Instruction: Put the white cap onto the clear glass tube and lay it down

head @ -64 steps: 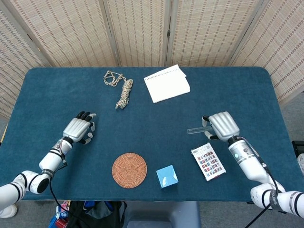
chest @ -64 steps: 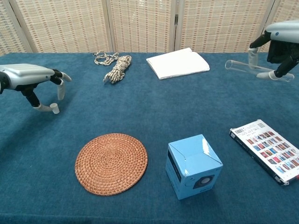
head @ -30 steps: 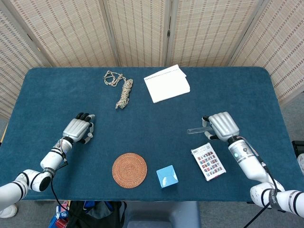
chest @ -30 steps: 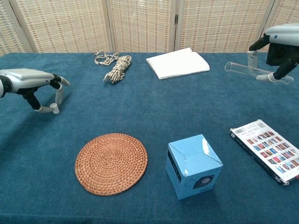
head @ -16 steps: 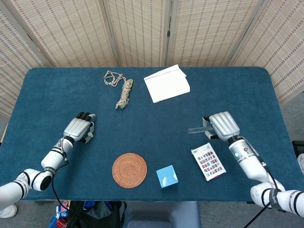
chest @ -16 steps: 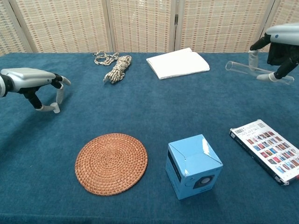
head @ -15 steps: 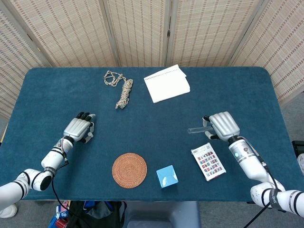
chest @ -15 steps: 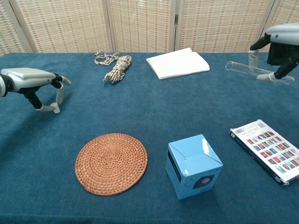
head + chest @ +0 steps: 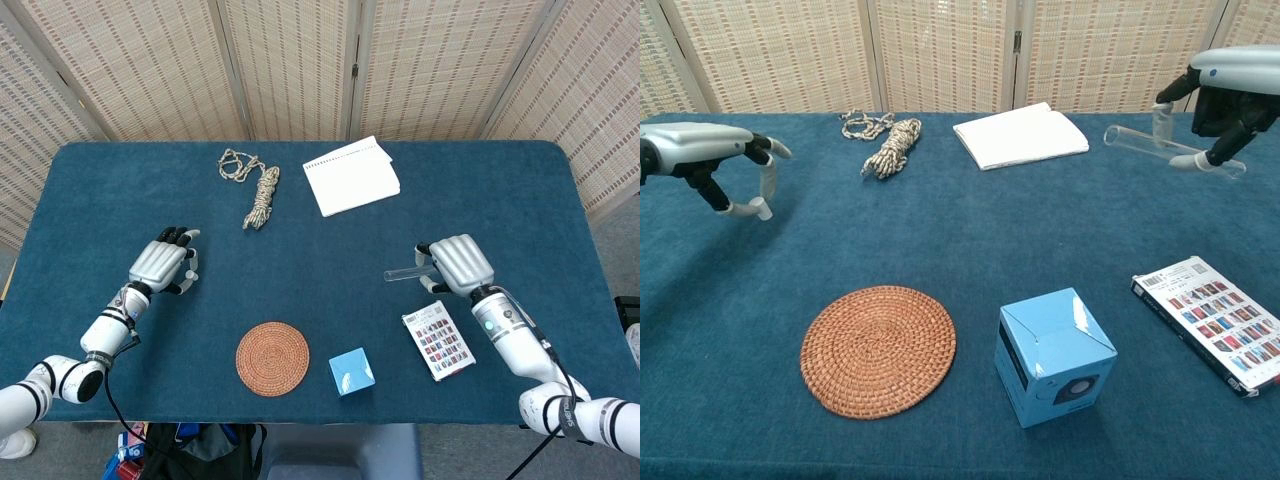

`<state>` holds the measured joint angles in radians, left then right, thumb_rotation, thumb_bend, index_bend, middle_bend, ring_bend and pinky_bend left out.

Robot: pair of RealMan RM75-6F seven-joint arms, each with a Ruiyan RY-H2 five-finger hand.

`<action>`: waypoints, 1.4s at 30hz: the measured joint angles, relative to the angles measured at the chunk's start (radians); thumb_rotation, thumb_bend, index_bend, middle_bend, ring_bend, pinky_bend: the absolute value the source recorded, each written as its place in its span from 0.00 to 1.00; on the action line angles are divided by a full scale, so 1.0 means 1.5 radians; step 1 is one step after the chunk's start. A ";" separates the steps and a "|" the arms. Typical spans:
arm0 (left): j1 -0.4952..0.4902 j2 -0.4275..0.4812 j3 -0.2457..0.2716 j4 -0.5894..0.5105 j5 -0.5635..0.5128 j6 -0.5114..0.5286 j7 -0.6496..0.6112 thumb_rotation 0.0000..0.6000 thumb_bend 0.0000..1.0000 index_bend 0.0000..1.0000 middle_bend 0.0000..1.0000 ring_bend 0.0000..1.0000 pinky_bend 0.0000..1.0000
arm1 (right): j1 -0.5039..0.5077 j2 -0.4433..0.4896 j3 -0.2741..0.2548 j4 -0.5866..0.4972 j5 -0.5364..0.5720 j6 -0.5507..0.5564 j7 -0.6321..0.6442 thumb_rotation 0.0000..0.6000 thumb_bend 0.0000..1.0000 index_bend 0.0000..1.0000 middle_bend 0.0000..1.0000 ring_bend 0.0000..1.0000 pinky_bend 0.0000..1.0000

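Note:
My right hand [image 9: 458,264] [image 9: 1223,88] holds the clear glass tube [image 9: 1150,145] [image 9: 400,273] above the table, roughly level, with its open end pointing toward the table's middle. At the left, my left hand [image 9: 164,263] [image 9: 702,150] hangs above the cloth and pinches the small white cap [image 9: 761,208] between thumb and a finger. The head view hides the cap under that hand. The two hands are far apart across the table.
A woven round coaster [image 9: 272,358] and a light blue box [image 9: 351,371] lie near the front edge. A printed card box [image 9: 438,340] lies below my right hand. A rope bundle [image 9: 260,198] and a white notebook [image 9: 351,176] lie toward the back.
Both hands have moved. The left hand has lifted the cap higher off the cloth, and the right hand has carried the tube a little toward the table's middle.

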<state>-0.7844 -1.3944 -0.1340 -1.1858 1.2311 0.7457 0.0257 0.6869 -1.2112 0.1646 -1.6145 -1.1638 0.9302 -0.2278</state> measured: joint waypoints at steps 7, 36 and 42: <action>0.012 0.059 -0.036 -0.109 0.011 0.045 -0.075 1.00 0.41 0.56 0.06 0.00 0.00 | 0.022 -0.051 0.017 0.015 -0.012 -0.006 0.029 1.00 0.80 0.86 1.00 1.00 1.00; 0.017 0.089 -0.128 -0.351 -0.027 0.185 -0.074 1.00 0.44 0.60 0.09 0.01 0.00 | 0.117 -0.324 0.089 0.216 -0.056 0.036 0.159 1.00 0.81 0.87 1.00 1.00 1.00; 0.009 0.077 -0.129 -0.359 -0.031 0.192 -0.054 1.00 0.44 0.59 0.09 0.01 0.00 | 0.128 -0.364 0.104 0.252 -0.058 0.047 0.187 1.00 0.82 0.87 1.00 1.00 1.00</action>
<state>-0.7708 -1.2793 -0.3280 -1.7238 1.1845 1.0332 -0.0560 0.8787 -1.7573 0.3200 -1.2364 -1.2503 1.0011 0.0531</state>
